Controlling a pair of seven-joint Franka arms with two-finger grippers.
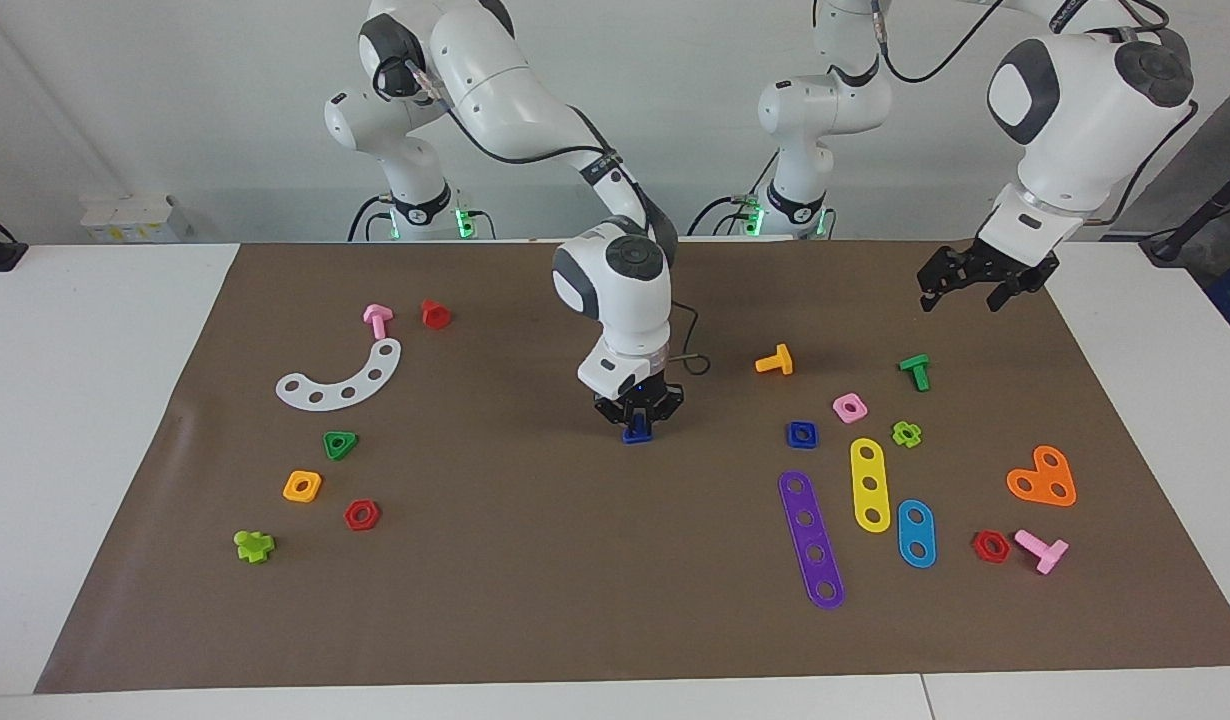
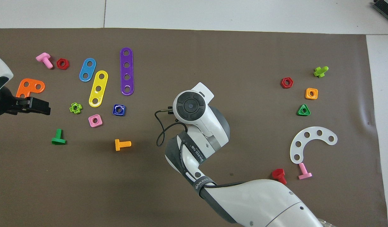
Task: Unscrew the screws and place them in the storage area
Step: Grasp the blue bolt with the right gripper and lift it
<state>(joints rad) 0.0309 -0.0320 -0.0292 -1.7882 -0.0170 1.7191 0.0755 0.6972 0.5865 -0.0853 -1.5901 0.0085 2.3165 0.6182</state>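
While the right gripper was closing its jaws on the dark-blue screw over mid-mat, between the blue square nut and the white curved strip, delivery remained: the storage area around that strip was judged not yet reached. Left gripper, jaws spread, waited above the mat.

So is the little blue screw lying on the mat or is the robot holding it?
The right gripper is still closing on the blue screw over the middle of the mat; whether the screw touches the mat, cannot tell.
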